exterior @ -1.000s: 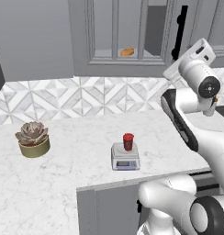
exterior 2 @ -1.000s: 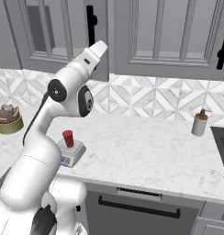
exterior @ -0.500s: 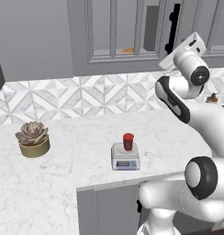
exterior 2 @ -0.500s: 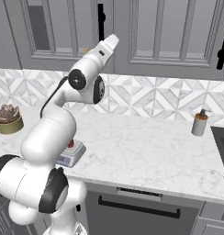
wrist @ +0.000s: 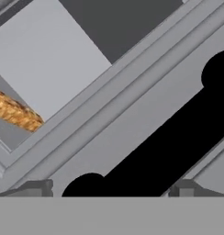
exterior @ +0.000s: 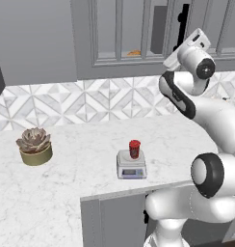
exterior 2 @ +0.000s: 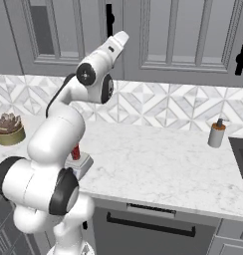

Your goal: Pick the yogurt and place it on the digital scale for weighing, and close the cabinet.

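Yogurt [exterior: 134,148] sitting upright on the platter of the digital scale [exterior: 131,165], out on the marble counter [exterior: 66,193] and well apart from the arm; weighing half judged done. In the right base view, same red cup [exterior 2: 75,152] just visible on the scale [exterior 2: 79,165] behind the white arm.

Arm swung up and toward the wall over the last second, forearm now lifted much nearer the glass-paned cabinet [exterior: 122,38]. Gripper [wrist: 107,189] right up against the door's black bar handle [wrist: 164,142], handle running diagonally between the two finger tips [wrist: 36,187]. Fingers apart with the bar in the gap; hard to tell whether clamped on it or only straddling it. Through the pane, an orange-brown bread lump [wrist: 14,111] on the shelf inside.

Door edge and handle [exterior: 183,24] look close to flush with the neighbouring frame, but fully shut or not: cannot tell. Remaining step judged to be pressing the door home.
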